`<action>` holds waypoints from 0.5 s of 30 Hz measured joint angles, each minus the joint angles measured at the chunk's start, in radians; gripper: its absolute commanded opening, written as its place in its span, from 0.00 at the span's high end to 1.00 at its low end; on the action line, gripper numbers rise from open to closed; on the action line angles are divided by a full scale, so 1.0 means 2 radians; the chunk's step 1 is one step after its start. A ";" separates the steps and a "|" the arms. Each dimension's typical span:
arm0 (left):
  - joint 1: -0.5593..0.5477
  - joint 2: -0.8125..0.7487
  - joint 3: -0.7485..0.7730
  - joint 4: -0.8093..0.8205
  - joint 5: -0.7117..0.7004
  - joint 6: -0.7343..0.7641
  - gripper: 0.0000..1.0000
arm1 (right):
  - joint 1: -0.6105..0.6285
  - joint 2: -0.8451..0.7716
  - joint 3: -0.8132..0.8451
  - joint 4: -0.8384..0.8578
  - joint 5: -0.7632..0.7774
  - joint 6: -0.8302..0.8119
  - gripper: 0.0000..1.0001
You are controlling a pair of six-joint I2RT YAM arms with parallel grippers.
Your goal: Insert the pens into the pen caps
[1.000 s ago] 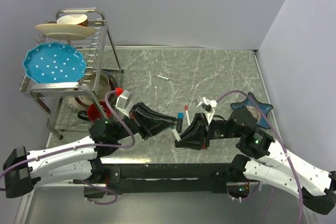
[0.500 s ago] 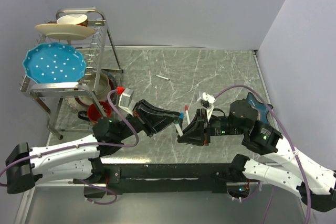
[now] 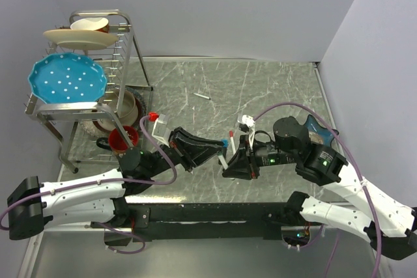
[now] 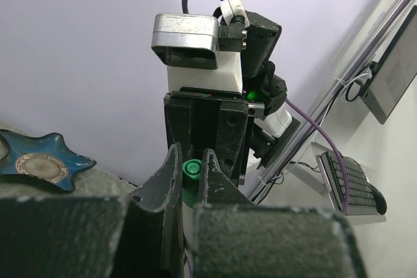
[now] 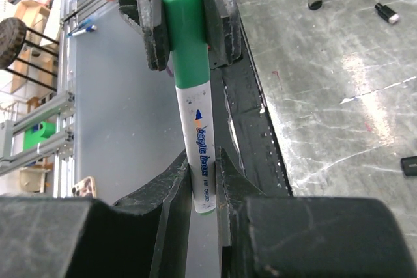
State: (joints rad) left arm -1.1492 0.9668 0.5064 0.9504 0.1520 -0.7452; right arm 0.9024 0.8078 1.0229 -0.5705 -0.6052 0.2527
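Top view: at lower centre of the frame, left gripper (image 3: 217, 151) and right gripper (image 3: 226, 163) nose to nose well above the grey marbled tabletop (image 3: 273, 89); too small here to tell what sits between them beyond a white sliver. Just above the pair, flat on the stone, a red-capped white marker pen (image 3: 232, 141); too far below them to be brushed by a level swing. Further up, a small white pen (image 3: 202, 96), well apart. At the left edge, a wire dish rack (image 3: 71, 110) with a blue dotted plate (image 3: 68, 81); at the right, a blue star-shaped dish (image 3: 326, 131) half hidden behind the right arm; neither in the way.

Left wrist view: at lower centre, left fingers clamped on a green plastic pen cap (image 4: 191, 171), only its round end showing; opposite gripper square on behind it.

Right wrist view: at bottom centre, right claw closed tight on the lower barrel of a white-barrelled marker pen (image 5: 201, 141) with printed lettering; at top centre, the green plastic pen cap pinched by the other claw, in line with the barrel and meeting it with no gap visible; seated or nearly so, by the look of it; cannot tell whether pressed fully home. Judged light, stiff, smooth plastic, apt to slip or twist in a flat grip; best held mid-barrel, close to the joint, and pushed straight along the axis; firm rather than crushing on the hollow cap. At upper right, a small black cap-like piece (image 5: 386, 12) on the stone; well clear.
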 measured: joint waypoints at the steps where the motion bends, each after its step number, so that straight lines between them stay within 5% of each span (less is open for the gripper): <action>1: 0.000 0.000 -0.002 0.003 -0.001 0.000 0.99 | -0.003 0.000 0.000 0.000 -0.005 0.000 1.00; 5: 0.000 -0.001 0.008 -0.011 -0.012 0.000 0.99 | -0.016 0.008 0.000 0.000 -0.021 0.002 1.00; 9: -0.002 -0.011 0.073 -0.138 -0.051 0.014 0.99 | -0.028 0.015 -0.006 0.032 -0.024 0.004 0.94; 13: 0.000 -0.014 0.155 -0.290 -0.084 0.042 0.99 | -0.037 0.002 -0.048 0.119 -0.021 0.014 0.54; 15: 0.010 -0.008 0.189 -0.366 -0.085 0.050 0.99 | -0.040 -0.012 -0.081 0.162 -0.004 0.023 0.46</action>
State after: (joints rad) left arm -1.1290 0.9512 0.8852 0.2188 -0.0174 -0.6460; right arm 0.8227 0.7845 0.8604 -0.2462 -0.6132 0.2981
